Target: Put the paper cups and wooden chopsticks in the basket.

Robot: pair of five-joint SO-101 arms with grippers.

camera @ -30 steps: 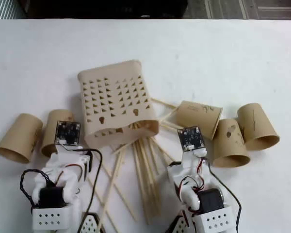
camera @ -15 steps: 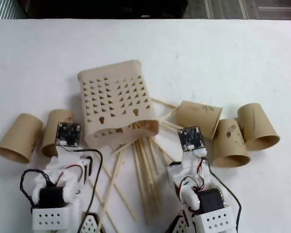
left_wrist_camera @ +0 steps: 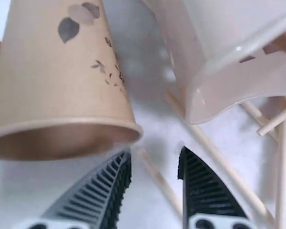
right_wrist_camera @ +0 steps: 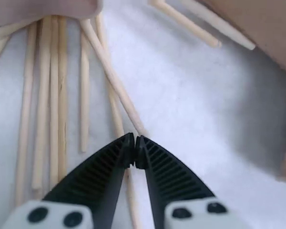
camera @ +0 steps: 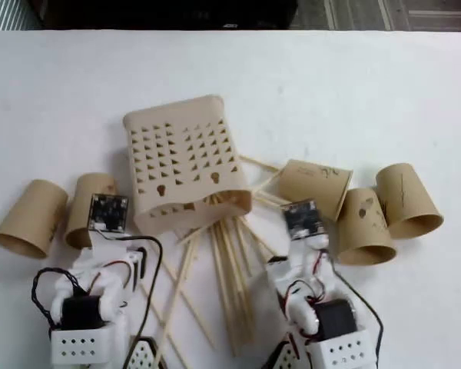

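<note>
basket (camera: 186, 165): on its side, mouth toward the chopsticks (camera: 229, 284); looks rigid.
paper cups (camera: 365, 223): five lying down, two left of basket, three right; likely light and crushable (pinch the rim gently).
left gripper (left_wrist_camera: 155, 160): fingers apart, near a cup rim.
right gripper (right_wrist_camera: 134, 143): tips together over chopsticks.
chopsticks: scattered at basket mouth; thin and stiff, probably roll; grab mid-length.

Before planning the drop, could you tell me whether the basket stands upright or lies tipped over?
Tipped over: the basket lies with its perforated wall facing up and its mouth opening sideways.
</note>
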